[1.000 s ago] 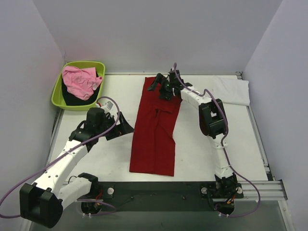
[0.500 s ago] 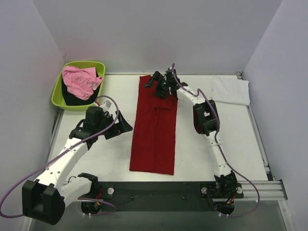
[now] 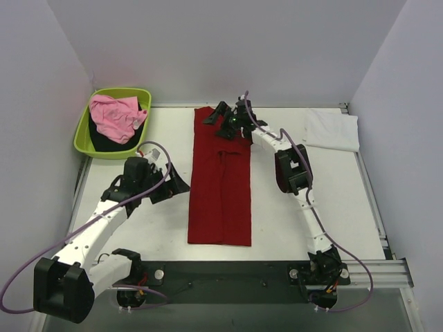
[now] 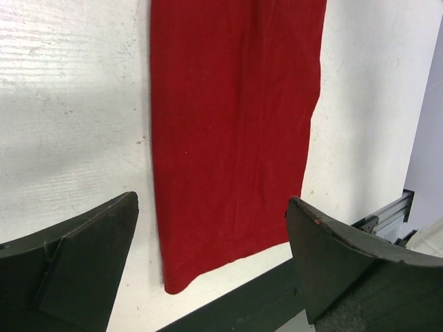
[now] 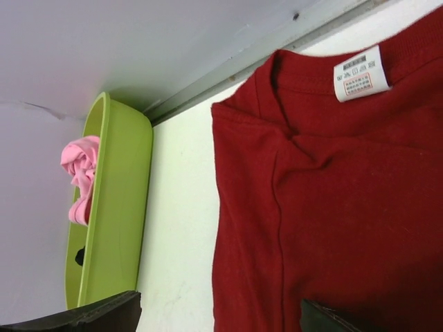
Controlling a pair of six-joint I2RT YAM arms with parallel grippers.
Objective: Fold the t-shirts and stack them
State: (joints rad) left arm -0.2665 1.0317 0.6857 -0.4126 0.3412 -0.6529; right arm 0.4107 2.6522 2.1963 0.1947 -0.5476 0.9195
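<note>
red t-shirt (image 3: 221, 187) pulled straighter on white table (image 3: 332, 200), grey walls (image 3: 228, 48)

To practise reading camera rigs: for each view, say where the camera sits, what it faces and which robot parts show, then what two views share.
Top external: above and behind the bases, looking down at the table; both arms show.
Left wrist: on the left arm, facing the red t-shirt's near hem; both open fingers show.
Right wrist: facing the shirt's collar label; fingertips only.
Shared: right wrist and top both show the green tub.
</note>
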